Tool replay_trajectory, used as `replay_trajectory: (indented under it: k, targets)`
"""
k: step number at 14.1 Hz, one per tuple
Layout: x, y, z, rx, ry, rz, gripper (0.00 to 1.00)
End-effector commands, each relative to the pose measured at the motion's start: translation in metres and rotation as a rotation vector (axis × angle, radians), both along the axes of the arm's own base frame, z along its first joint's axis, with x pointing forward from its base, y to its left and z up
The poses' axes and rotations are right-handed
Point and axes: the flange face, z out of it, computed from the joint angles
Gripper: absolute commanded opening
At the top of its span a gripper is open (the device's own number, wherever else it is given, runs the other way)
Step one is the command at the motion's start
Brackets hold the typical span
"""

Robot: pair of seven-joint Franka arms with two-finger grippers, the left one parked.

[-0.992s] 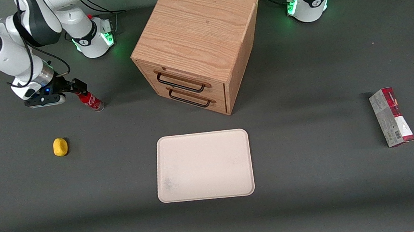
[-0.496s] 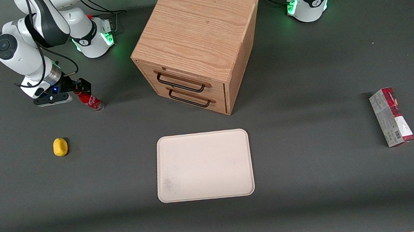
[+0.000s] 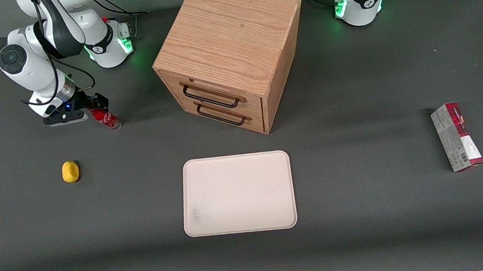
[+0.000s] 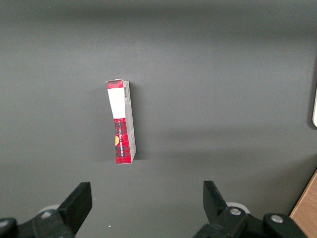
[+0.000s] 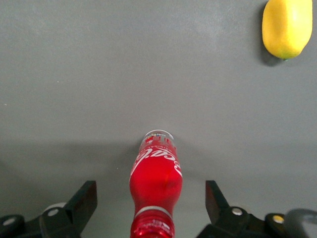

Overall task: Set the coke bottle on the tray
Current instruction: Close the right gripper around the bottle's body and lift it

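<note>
While poised over the coke bottle (image 5: 155, 186) (upright, neck between spread fingers), gripper (image 5: 148, 208) wide open, holding nothing; tray (image 3: 237, 194) well apart, nearer the front camera.

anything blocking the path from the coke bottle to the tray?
Nothing visible. The hand, open, sits at the coke bottle neck. Bare table lies between it and the tray; the wooden cabinet and lemon sit off that line.

Coke bottle (image 5: 155, 186): glossy red plastic. Tray (image 3: 237, 194): matt, smooth, smudged. Cabinet (image 3: 229, 47): grained wood, dark metal handles. Table (image 3: 375, 211): matt grey. Carton (image 4: 122, 121): printed card. Gripper (image 3: 94, 104) over bottle: black, matt.
</note>
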Motion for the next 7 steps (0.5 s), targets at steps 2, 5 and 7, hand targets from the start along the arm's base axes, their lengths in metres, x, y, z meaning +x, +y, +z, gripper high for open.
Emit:
replay_trajectory:
  k: [2, 5, 7]
  targets:
    - [-0.0157, -0.0012, -0.0107, 0.001, 0.001, 0.022, 0.82]
    - [-0.0169, -0.0014, -0.0113, -0.001, 0.014, 0.02, 0.31]
    - [-0.0165, -0.0021, -0.0104, -0.002, 0.025, 0.018, 0.0]
